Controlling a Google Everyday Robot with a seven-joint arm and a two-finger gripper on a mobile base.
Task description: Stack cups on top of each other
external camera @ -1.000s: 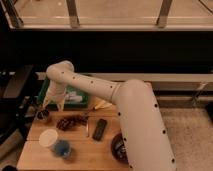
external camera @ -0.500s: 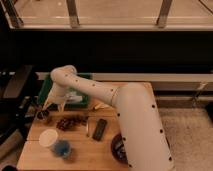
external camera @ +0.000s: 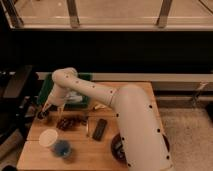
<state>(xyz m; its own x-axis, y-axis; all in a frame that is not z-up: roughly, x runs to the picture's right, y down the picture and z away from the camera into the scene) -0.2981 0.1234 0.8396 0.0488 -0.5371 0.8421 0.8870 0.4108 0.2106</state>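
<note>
Gripper: the gripper (external camera: 48, 111) is at the far left of the table (external camera: 95, 156), pointing down, fingers apart and nothing between them.
Directly under it: the dark cup (external camera: 46, 119), standing upright near the table's left edge. The fingertips sit at or just over its rim; I cannot tell if they touch.
Change over the last second: the arm (external camera: 100, 95) has come down a little, which brought the gripper closer to the dark cup it was already over. The fingers are spread as wide as they were.
Cups, unchanged: all three stand where they were. The white cup (external camera: 48, 137) is nearer the camera than the dark one, and the blue cup (external camera: 63, 148) is just beside the white one, toward the front edge. None sits inside or on another.
Reading: this looks like the approach to a first pick, with the dark cup as target. No stacking is done yet.
Next move, my judgement: lower a touch more so the fingers straddle the wall or rim, then close, lift and carry the cup toward the white and blue pair.
Risk: the cup is close to the table edge, so an off-centre closure could tip it or push it off.
Nearby clutter: a brown heap (external camera: 70, 122) lies just right of the dark cup, then a black flat object (external camera: 100, 129).
Further out: a maroon bowl (external camera: 116, 147), partly hidden behind the arm, not part of the job.
</note>
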